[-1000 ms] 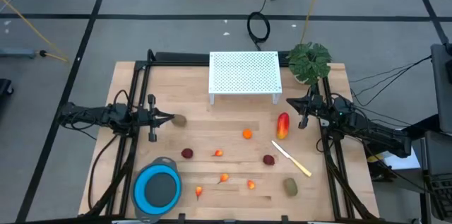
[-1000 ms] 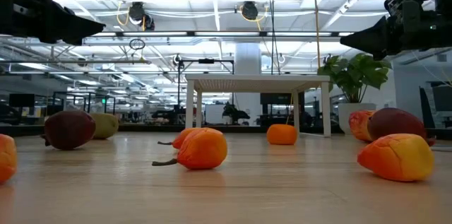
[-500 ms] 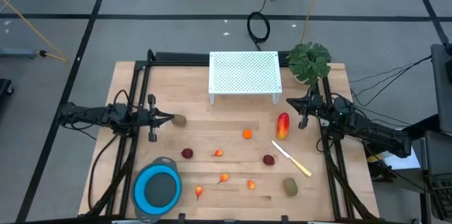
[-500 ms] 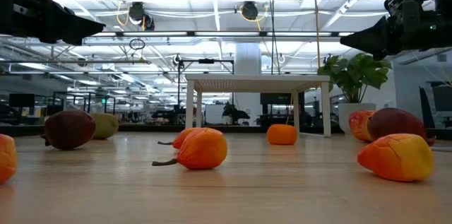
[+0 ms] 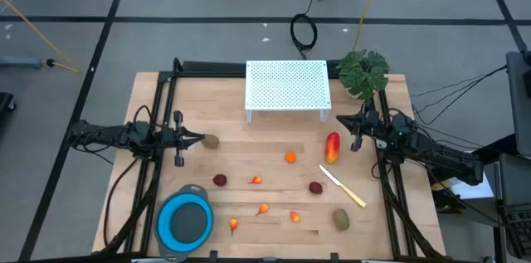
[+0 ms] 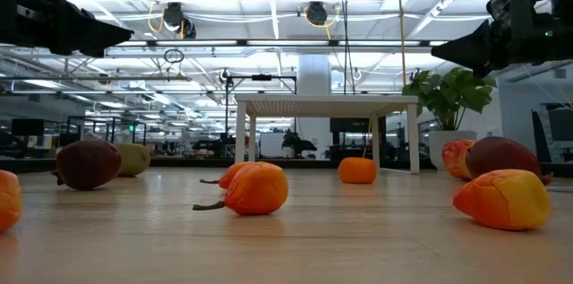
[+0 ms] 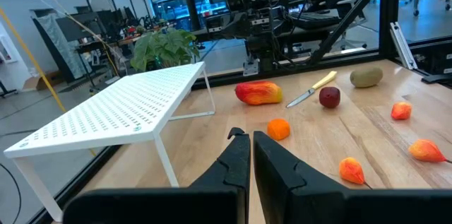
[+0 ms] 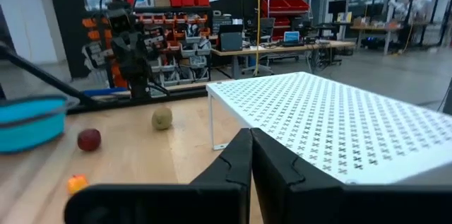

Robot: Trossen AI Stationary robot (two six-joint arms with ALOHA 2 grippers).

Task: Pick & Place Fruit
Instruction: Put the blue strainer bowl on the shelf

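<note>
The fruit lies scattered on the wooden table. The elongated red-yellow piece [image 5: 333, 148] rests just near-side of my right gripper [image 5: 342, 119], which is shut and raised [image 6: 439, 50]. One brown-green oval [image 5: 211, 141] lies just past my left gripper's [image 5: 199, 139] tips; that gripper is shut and held well above the table [image 6: 124, 32]. The other oval [image 5: 341, 219] is near the right front. Two dark red balls [image 5: 220, 180] [image 5: 316, 187], an orange ball [image 5: 290, 158] and several small orange-red bits [image 5: 263, 209] lie between the arms.
A blue bowl [image 5: 186, 221] sits at the near left. A white perforated rack [image 5: 287, 89] stands on legs at the far middle, with a potted plant [image 5: 362, 70] beside it. A pale-handled knife [image 5: 343, 186] lies right of centre. Black frame rails [image 5: 149, 188] run along both sides.
</note>
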